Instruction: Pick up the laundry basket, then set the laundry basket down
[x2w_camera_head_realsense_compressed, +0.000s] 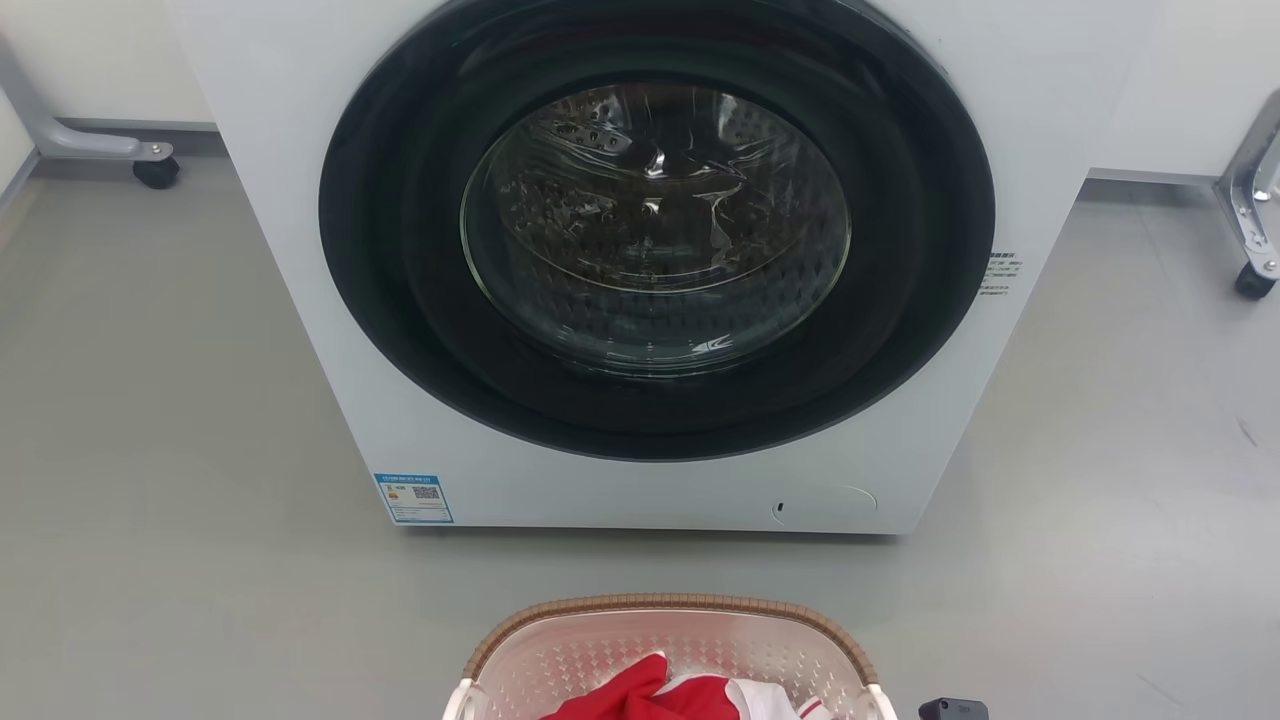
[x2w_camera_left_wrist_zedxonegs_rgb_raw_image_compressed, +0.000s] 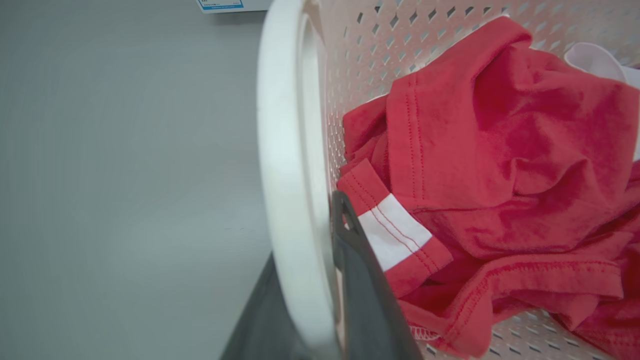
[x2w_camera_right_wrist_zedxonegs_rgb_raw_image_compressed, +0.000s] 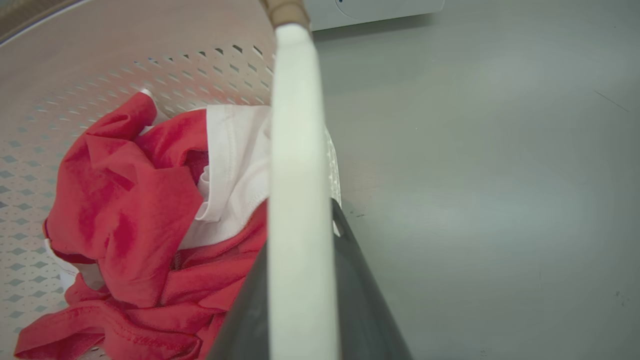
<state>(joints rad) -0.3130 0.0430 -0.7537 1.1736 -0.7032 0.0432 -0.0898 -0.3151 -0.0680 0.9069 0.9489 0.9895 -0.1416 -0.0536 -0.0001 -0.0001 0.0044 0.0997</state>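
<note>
The laundry basket (x2w_camera_head_realsense_compressed: 600, 660) was perforated cream plastic with a brown woven-look rim (x2w_camera_head_realsense_compressed: 670, 603) and a smooth, glossy white handle (x2w_camera_left_wrist_zedxonegs_rgb_raw_image_compressed: 285, 150); the red garment (x2w_camera_left_wrist_zedxonegs_rgb_raw_image_compressed: 500, 150) inside was stitched cloth. The washing machine (x2w_camera_head_realsense_compressed: 300, 200) had a smooth white shell and a glossy glass door (x2w_camera_head_realsense_compressed: 655, 230), and the floor (x2w_camera_head_realsense_compressed: 150, 450) was matt grey.

Left claw (x2w_camera_left_wrist_zedxonegs_rgb_raw_image_compressed: 305, 265) and right claw (x2w_camera_right_wrist_zedxonegs_rgb_raw_image_compressed: 300, 265) each pinch a laundry basket (x2w_camera_left_wrist_zedxonegs_rgb_raw_image_compressed: 285, 125) handle, one dark finger either side
</note>
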